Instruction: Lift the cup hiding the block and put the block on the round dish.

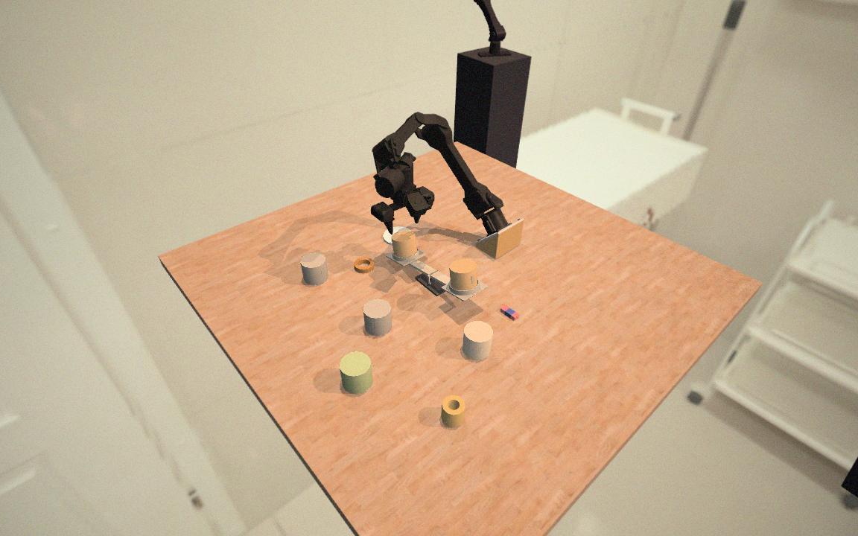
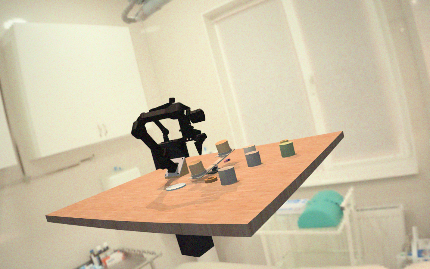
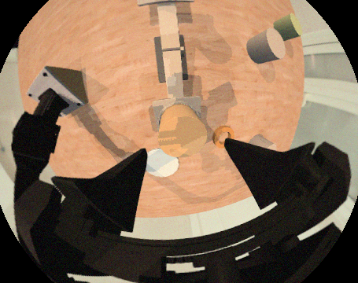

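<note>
The balance (image 1: 432,274) (image 3: 168,27) is tilted, its end near the round dish low and its other end raised. An orange-tan cup (image 1: 404,246) (image 2: 196,167) (image 3: 182,130) stands on the low end. The matching cup (image 1: 463,276) (image 2: 223,147) stands on the raised end. Both lean with the beam. No block shows; what is under either cup is hidden. The white round dish (image 1: 389,236) (image 2: 175,186) (image 3: 168,169) lies just beyond the low end, with nothing on it. My gripper (image 1: 404,226) (image 3: 186,147) is open and empty, pointing down above the low cup, not touching it.
An orange ring (image 1: 363,270) (image 3: 216,137) lies near the low end, with a grey cylinder (image 1: 314,269) (image 2: 227,176) beyond it. More cylinders, a green one (image 1: 356,374) among them, a yellow tube (image 1: 453,418) and a small red-blue piece (image 1: 509,312) stand or lie farther off.
</note>
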`<state>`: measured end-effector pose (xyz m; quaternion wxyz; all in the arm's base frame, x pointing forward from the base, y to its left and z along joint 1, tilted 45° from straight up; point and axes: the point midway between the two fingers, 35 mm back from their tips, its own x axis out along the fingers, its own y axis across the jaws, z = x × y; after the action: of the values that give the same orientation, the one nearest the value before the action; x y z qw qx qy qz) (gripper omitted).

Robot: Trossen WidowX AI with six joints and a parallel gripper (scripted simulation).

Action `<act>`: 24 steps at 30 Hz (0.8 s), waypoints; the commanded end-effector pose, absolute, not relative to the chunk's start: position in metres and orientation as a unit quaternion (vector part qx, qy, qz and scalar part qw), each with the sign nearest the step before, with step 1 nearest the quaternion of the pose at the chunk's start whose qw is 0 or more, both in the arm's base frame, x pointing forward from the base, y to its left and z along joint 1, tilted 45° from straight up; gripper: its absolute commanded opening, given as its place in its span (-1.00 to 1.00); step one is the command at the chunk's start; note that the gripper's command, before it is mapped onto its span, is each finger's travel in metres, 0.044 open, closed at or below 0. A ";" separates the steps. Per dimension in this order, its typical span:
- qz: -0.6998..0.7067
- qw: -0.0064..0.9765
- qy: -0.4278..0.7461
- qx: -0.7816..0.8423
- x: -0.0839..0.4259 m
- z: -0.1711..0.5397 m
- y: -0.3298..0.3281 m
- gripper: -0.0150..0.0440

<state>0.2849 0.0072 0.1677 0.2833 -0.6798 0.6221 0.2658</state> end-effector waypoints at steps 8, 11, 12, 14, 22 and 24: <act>0.269 0.281 0.623 -0.679 0.287 0.154 -0.007 1.00; 0.269 0.282 0.622 -0.679 0.287 0.150 -0.010 1.00; 0.269 0.282 0.622 -0.679 0.288 0.149 -0.011 1.00; 0.269 0.282 0.622 -0.679 0.288 0.147 -0.013 1.00; 0.269 0.282 0.622 -0.679 0.289 0.138 -0.022 1.00; 0.269 0.282 0.622 -0.679 0.290 0.135 -0.024 1.00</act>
<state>0.2901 -0.0204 0.1390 0.2855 -0.6778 0.6220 0.2689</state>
